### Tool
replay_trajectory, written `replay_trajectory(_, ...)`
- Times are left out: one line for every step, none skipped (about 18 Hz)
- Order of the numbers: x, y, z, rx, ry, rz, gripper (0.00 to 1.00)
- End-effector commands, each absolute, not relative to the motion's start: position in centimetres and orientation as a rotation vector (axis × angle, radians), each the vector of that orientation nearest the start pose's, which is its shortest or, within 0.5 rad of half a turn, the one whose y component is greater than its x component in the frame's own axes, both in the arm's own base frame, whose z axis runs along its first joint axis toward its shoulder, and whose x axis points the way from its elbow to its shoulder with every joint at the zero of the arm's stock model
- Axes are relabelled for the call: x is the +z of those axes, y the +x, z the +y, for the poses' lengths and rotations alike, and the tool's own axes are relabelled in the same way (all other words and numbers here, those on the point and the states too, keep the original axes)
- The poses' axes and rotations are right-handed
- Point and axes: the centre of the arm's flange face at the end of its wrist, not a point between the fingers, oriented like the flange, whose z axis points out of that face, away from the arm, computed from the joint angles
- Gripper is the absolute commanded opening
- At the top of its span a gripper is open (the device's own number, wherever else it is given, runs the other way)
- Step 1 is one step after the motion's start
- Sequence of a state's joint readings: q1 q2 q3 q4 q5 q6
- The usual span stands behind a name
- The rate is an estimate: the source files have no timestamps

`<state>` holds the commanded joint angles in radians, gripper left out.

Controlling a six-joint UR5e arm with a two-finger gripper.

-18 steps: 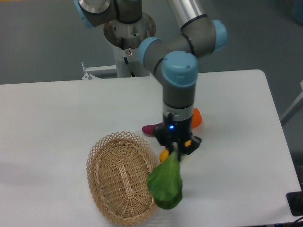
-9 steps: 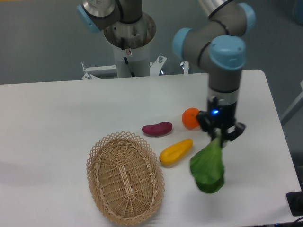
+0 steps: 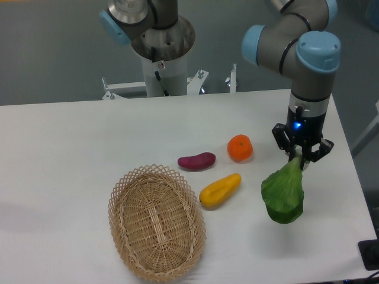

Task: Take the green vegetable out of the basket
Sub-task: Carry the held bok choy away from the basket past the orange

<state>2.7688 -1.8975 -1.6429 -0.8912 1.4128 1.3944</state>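
Leftmost of the things on the table (image 3: 71, 148) is the basket (image 3: 156, 221), an oval of tan wicker with nothing in it. Just beside its right rim lies a yellow fruit (image 3: 219, 190), with a purple vegetable (image 3: 197, 160) above that and an orange (image 3: 240, 148) further right. Right again, well apart from the basket, the gripper (image 3: 302, 161) points downward with its fingers clenched on the pale stem end of the green vegetable (image 3: 284, 192), whose broad leaves hang below, apparently clear of the tabletop.

Judging by this, the pick itself is done and what remains is carrying. Doing that well calls for a firm pinch on the stem and a smooth, unhurried path, since the leafy mass dangles from a narrow point and could swing or slip free.

Underneath is a plain white table with rounded corners; behind it, the arm's grey pedestal (image 3: 160, 56) and a dull grey floor.
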Motion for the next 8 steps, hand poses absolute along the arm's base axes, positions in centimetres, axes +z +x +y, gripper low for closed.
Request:
replay_trajectory(34.51, -52.42, 36.41, 0.329, -2.878, 0.314, 0.29)
replay_trajectory(34.44, -52.39, 36.39, 0.327, -2.879, 0.314, 0.29)
replay_trajectory(34.53, -52.3, 36.46, 0.329, -2.878, 0.316, 0.29)
replay_trajectory(34.61, -52.27, 36.57, 0.33, -2.876, 0.316, 0.29)
replay_trajectory(34.61, -52.27, 36.57, 0.33, -2.876, 0.316, 0.29)
replay_trajectory(34.68, -52.3, 36.58, 0.332, -2.875, 0.316, 0.29)
replay_trajectory(34.68, -52.3, 36.58, 0.332, -2.875, 0.316, 0.29)
replay_trajectory(34.83, -52.37, 36.61, 0.336, -2.874, 0.317, 0.29)
